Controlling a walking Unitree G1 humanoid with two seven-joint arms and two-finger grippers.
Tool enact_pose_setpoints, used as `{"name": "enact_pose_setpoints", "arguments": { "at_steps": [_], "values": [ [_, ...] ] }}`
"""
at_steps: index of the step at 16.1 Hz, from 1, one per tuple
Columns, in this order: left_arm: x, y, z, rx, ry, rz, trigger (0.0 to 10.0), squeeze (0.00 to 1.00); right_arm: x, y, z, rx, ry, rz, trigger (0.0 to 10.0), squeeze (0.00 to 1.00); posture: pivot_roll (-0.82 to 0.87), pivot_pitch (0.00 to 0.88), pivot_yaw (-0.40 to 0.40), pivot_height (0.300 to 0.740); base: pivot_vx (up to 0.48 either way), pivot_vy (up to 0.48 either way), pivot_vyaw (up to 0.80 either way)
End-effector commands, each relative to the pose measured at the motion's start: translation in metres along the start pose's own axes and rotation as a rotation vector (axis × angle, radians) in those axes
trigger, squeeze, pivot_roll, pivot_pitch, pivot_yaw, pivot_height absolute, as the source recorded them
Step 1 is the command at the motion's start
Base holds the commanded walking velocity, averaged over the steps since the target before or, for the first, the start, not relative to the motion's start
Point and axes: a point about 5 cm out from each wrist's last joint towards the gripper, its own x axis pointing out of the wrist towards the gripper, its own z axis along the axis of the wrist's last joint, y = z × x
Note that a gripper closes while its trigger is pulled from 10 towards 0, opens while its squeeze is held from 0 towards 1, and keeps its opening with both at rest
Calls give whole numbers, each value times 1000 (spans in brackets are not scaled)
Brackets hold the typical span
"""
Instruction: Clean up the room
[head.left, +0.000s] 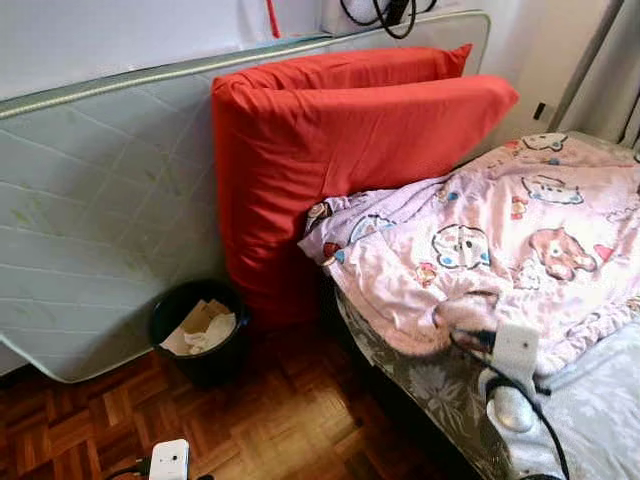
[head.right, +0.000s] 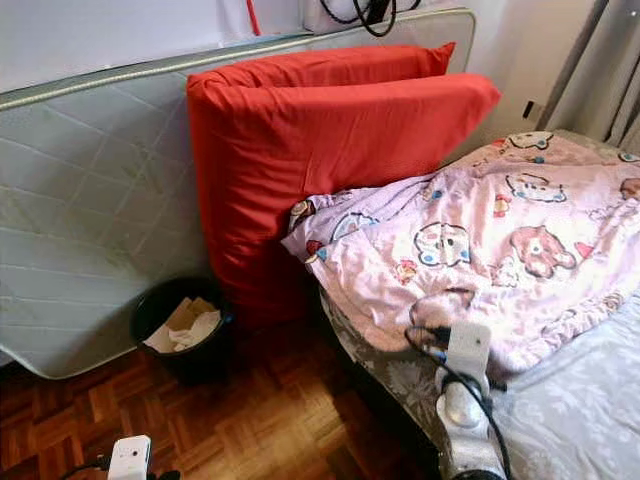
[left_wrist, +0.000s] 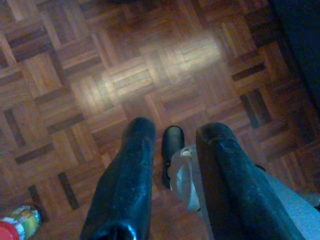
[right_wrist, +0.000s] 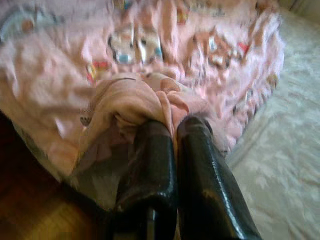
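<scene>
A black wastebasket (head.left: 200, 335) beside the red cushion (head.left: 330, 160) holds crumpled paper (head.left: 202, 328). The right gripper (right_wrist: 172, 131) pinches the pink cartoon blanket (head.left: 500, 250) at its edge; the left gripper (left_wrist: 172, 145) hangs spread over the parquet floor (left_wrist: 100, 75).

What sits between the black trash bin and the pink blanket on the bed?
In the left eye view, the red cushions stand between the black trash bin and the pink blanket, leaning against the upright mattress.
</scene>
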Motion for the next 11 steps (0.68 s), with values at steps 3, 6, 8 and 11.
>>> {"name": "enact_pose_setpoints", "arguments": {
  "at_steps": [3, 6, 8, 11],
  "values": [
    [-1, 1, -3, 7, 15, 4, 10000, 0, -3, -6, -15, -56, 82, -30, 10000, 0, 38, 0, -4, 740, 0, 0, 0],
    [0, 0, -2, 4, 13, 0, 10000, 0, -5, -9, -27, -96, 158, -33, 10000, 0, 39, 0, -6, 740, 0, 0, 0],
    [0, -1, -2, 3, 13, -3, 10000, 0, -7, -8, -34, -109, 196, -11, 10000, 0, 37, 0, -7, 740, 0, 0, 0],
    [0, -2, -2, 1, 13, -7, 10000, 0, -12, -4, -44, -134, 248, 26, 10000, 0, 38, 0, -7, 740, 0, 0, 0]
  ]
}}
